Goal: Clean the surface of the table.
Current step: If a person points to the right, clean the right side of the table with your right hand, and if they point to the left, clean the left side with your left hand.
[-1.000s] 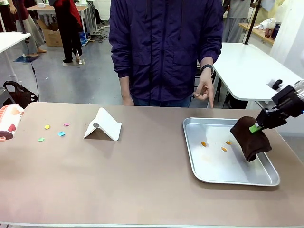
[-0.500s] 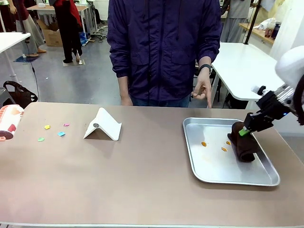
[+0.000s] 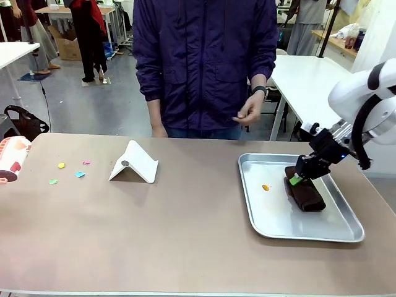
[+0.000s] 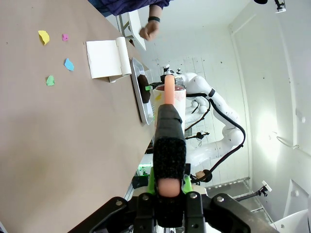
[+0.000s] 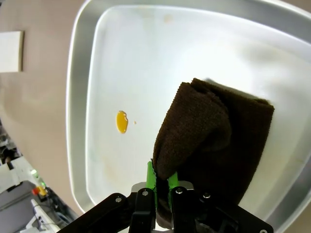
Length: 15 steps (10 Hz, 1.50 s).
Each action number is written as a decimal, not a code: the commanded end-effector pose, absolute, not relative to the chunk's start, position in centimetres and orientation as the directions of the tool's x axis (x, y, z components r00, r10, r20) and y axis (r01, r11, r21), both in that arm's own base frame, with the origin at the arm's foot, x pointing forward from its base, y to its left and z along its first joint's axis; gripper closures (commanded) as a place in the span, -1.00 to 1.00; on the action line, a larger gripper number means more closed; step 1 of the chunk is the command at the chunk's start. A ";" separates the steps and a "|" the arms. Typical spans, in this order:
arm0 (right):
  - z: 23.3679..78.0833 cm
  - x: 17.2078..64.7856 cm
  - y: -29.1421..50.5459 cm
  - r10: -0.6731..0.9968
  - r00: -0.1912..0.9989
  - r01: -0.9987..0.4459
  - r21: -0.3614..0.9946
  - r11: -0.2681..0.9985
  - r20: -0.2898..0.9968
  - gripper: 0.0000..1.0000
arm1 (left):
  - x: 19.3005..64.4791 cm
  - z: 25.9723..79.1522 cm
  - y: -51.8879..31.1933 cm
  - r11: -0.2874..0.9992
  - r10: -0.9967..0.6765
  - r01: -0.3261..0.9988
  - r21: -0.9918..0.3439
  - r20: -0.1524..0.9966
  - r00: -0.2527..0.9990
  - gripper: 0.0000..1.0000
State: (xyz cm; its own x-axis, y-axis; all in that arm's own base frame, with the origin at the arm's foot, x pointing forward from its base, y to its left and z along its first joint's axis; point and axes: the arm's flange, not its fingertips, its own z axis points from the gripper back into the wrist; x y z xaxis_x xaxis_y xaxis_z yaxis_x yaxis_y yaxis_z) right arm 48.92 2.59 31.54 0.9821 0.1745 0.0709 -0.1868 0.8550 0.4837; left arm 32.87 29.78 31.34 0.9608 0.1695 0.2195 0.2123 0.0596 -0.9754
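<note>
Gripping the brown cloth [image 3: 306, 197] in the tray [image 3: 346, 232] is your right end effector [image 3: 297, 180]; your left end effector [image 4: 168, 187] clamps a black-and-pink tool [image 4: 169, 145].

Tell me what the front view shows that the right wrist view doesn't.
Front view alone: the person's hand raised beyond the table, and coloured paper scraps near the table's left end. Right wrist view alone: up close, a tiny speck beside the orange spot. Both: the right gripper shut on the brown cloth, which lies in the silver tray, with that one orange spot on the tray's floor.
</note>
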 end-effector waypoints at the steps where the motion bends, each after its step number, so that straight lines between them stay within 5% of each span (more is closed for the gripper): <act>1: 31.2 49.6 3.8 0.172 0.982 -0.187 0.523 0.831 0.077 0.79 | 32.5 31.7 29.7 0.047 0.169 0.225 -0.973 0.230 0.958 1.00; 15: 30.8 50.4 12.2 0.377 0.926 -0.344 0.475 0.810 0.026 0.79 | 32.5 31.7 29.7 0.047 0.169 0.225 -0.973 0.230 0.958 1.00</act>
State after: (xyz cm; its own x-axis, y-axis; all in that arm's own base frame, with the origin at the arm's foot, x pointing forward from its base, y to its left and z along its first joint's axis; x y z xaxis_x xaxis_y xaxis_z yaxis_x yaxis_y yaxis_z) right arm 49.62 12.14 30.75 0.9254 0.3758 0.0496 -0.3484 0.7919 0.5015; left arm 32.87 29.78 31.34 0.9608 0.1695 0.2195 0.2123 0.0596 -0.9754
